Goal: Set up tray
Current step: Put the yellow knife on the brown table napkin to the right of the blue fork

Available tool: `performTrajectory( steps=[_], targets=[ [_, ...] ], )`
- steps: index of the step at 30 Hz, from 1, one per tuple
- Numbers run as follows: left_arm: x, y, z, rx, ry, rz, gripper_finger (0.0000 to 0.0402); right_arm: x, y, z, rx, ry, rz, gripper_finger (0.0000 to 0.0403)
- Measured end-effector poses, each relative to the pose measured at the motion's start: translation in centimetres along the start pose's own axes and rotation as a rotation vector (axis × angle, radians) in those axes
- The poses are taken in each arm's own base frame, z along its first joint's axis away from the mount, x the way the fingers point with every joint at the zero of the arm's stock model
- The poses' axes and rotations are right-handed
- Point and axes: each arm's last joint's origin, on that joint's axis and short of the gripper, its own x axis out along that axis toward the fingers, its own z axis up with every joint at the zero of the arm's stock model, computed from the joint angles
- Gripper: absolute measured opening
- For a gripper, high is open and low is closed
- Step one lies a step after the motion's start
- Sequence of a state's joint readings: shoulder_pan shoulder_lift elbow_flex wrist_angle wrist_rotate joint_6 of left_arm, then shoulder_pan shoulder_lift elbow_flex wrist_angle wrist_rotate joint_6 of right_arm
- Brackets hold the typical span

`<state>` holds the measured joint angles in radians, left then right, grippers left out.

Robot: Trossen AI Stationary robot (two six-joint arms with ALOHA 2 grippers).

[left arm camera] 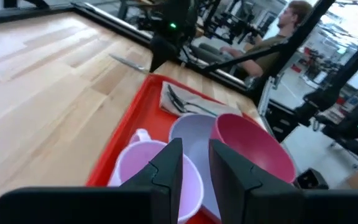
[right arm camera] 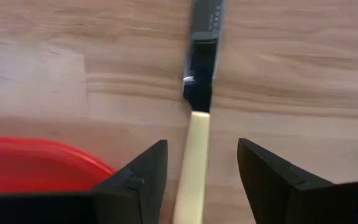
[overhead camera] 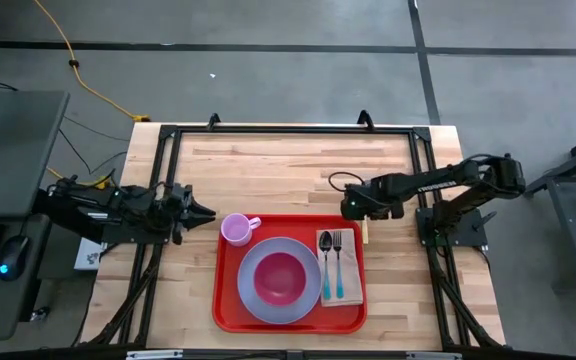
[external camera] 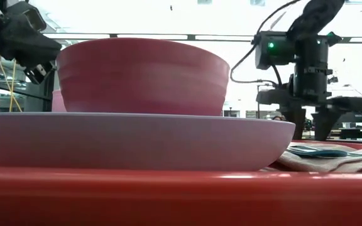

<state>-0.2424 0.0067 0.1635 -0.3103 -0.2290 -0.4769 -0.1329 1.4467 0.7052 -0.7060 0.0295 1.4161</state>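
The red tray (overhead camera: 220,295) lies at the table's near middle. It carries a lilac plate (overhead camera: 253,292) with a pink bowl (overhead camera: 280,278) on it, a lilac cup (overhead camera: 236,229) in its far left corner, and a tan napkin (overhead camera: 354,288) with a spoon (overhead camera: 326,262) and a fork (overhead camera: 337,262). A knife (right arm camera: 194,143) with a cream handle and dark blade lies flat on the wood just past the tray's far right corner. My right gripper (right arm camera: 202,152) points down over it, open, one finger on either side of the handle. My left gripper (left arm camera: 196,155) hovers left of the cup, narrowly open with nothing between its fingers.
Black frame rails (overhead camera: 288,128) run around the table's edges. Bare wood (overhead camera: 268,165) stretches beyond the tray to the far edge. A desk with a mouse (overhead camera: 13,255) stands left of the table. A person (left arm camera: 278,37) sits in the room behind the table.
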Motion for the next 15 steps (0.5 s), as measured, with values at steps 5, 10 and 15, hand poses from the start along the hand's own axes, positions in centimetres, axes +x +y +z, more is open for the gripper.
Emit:
performTrajectory(
  steps=[5,10,15],
  targets=[
    [0.19,0.02,-0.24,-0.012,-0.001,-0.02,0.0111,0.99,-0.69,0.27,0.019,0.007,0.018,0.0163],
    [0.21,0.05,-0.3,-0.026,0.002,-0.018,0.0111,1.18,-1.03,0.31,0.018,0.003,0.004,0.0147],
    [0.21,0.08,-0.32,-0.026,0.001,-0.011,0.0111,1.21,-1.11,0.34,0.014,-0.015,-0.007,0.0126]
  ],
)
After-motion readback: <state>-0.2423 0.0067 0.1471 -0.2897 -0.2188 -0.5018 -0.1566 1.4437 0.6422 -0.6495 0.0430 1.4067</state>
